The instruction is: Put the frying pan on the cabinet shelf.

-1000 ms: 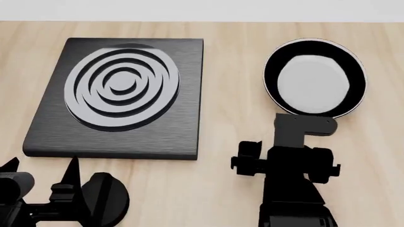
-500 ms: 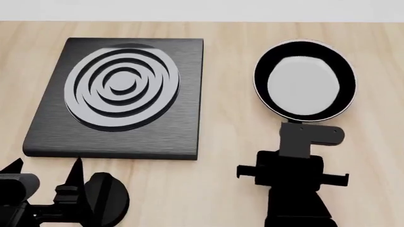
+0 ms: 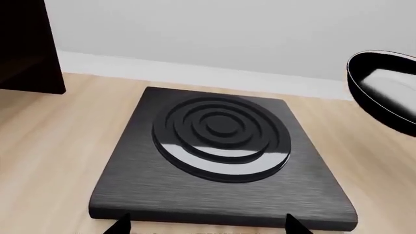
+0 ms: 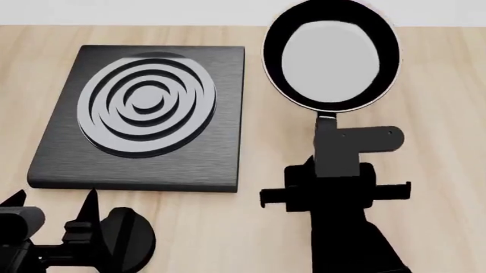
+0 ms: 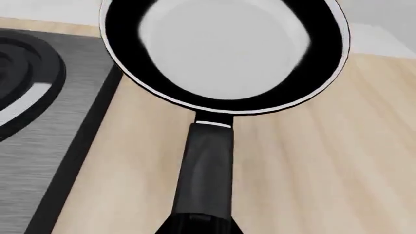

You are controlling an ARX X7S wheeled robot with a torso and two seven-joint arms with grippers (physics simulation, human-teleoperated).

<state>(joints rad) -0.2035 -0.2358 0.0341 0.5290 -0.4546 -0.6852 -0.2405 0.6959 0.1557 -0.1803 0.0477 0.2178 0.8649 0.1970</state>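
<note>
In the head view the frying pan (image 4: 330, 54) sits at about one o'clock, its rim overlapping the far edge of the wooden table (image 4: 448, 170), with its short black handle (image 4: 325, 122) running back toward six o'clock into the right gripper (image 4: 336, 156), which is clenched on that handle. The square black plate (image 4: 144, 116) with concentric rings lies flat on the table at about ten o'clock, just beside the pan's rim. The left gripper (image 4: 53, 207) hangs at seven o'clock with its fingers (image 4: 89, 205) spread and released, holding nothing, near the plate's closest edge.
</note>
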